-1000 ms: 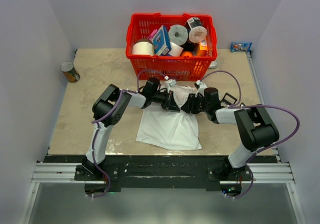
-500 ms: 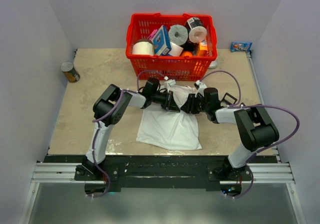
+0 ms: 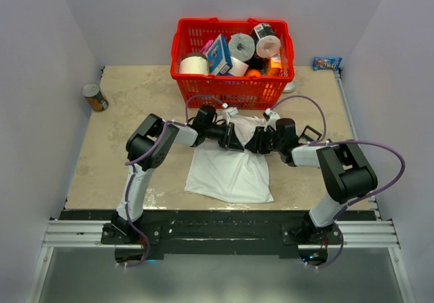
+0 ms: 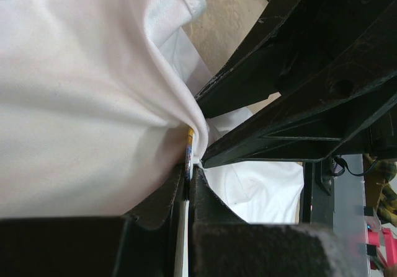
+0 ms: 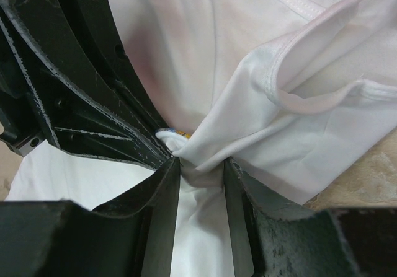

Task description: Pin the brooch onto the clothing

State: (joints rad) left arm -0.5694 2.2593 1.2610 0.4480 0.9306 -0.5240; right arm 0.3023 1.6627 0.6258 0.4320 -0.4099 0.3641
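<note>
T-shirt [image 3: 229, 174] at centre of top view: thin, limp, best gathered into a fold | left gripper [image 4: 188, 181] pressed shut on brooch [image 4: 189, 148] edge, mid-frame, against cloth | right gripper [image 5: 201, 171] pinching bunched T-shirt fold | brooch probably tiny, rigid, slippery; best gripped by rim | red basket [image 3: 224, 94] beyond, upper centre

The left gripper [image 4: 188, 181] and right gripper [image 5: 201, 168] were matte black, edges chipped pale. Behind each gripper ran a looped purple cable [image 3: 303, 97]; arms [image 3: 133, 188] had white links, black joints.
</note>
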